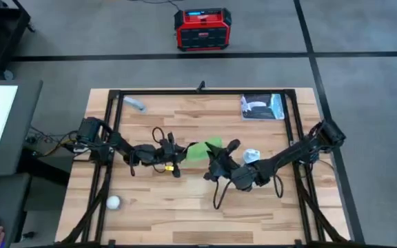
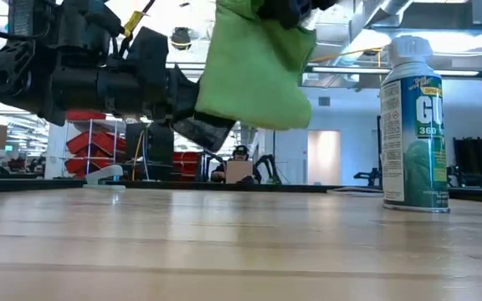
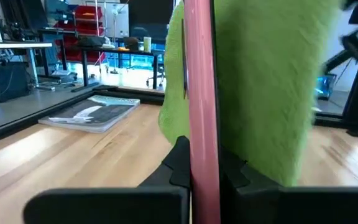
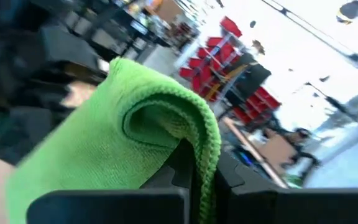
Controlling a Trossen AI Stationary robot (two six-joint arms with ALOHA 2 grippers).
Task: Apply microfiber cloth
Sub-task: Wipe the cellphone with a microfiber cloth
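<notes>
The bright green microfiber cloth (image 1: 202, 149) hangs in mid-air over the table's middle (image 2: 253, 71), with my right gripper (image 1: 216, 160) shut on it from the right. My left gripper (image 1: 176, 157) reaches in from the left and is shut on a thin flat slab with a pink edge (image 3: 201, 87), probably a phone, seen edge-on. In the left wrist view the cloth (image 3: 266, 81) hangs right beside the slab's flat face. Whether the two touch, I cannot tell. My left gripper (image 3: 201, 180) pinches the slab's near end (image 3: 202, 155) between its two fingers, coming in about level from the table's left. The slab stands on edge, held clear of the table. My right gripper (image 4: 197, 180) pinches a folded-over hemmed edge of the cloth (image 4: 202, 146), more than one layer. The rest of the cloth hangs slack below the fingers, its lower edge (image 2: 249, 121) well clear of the tabletop.
A white-capped spray can (image 2: 414, 125) stands upright just right of the cloth (image 1: 251, 157). A blue-and-white flat packet (image 1: 262, 107) lies at the far right. A grey object (image 1: 135, 103) lies far left and a white ball (image 1: 113, 202) near left. A black frame rail (image 1: 205, 92) borders the table.
</notes>
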